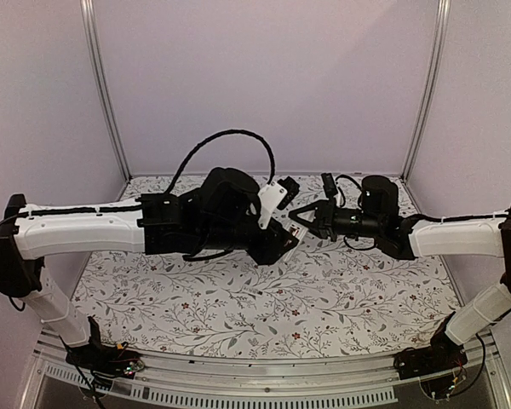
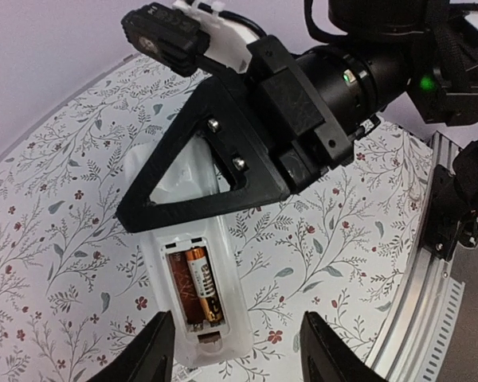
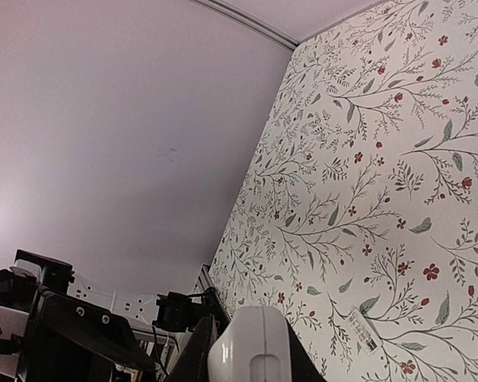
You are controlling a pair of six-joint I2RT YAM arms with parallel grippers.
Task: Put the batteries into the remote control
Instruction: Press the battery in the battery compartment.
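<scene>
The white remote control (image 2: 233, 306) faces back-up high above the flowered cloth, its battery recess uncovered. Two batteries lie side by side in the recess: a gold-and-black one (image 2: 200, 282) and a dark reddish one (image 2: 179, 288). My right gripper (image 2: 215, 179) is shut on the remote's upper half. In the right wrist view the remote's white end (image 3: 251, 342) sits between that gripper's dark fingers (image 3: 195, 350). My left gripper (image 2: 237, 350) is open and empty, its fingertips on either side of the remote's lower end and not touching it. In the top view both grippers meet mid-table (image 1: 291, 228), and the remote is partly hidden there.
The right arm's black wrist (image 2: 366, 72) fills the upper part of the left wrist view. An aluminium rail (image 2: 430, 278) runs along the table edge. A small printed label (image 3: 363, 330) lies on the cloth. Plain walls enclose the table on three sides.
</scene>
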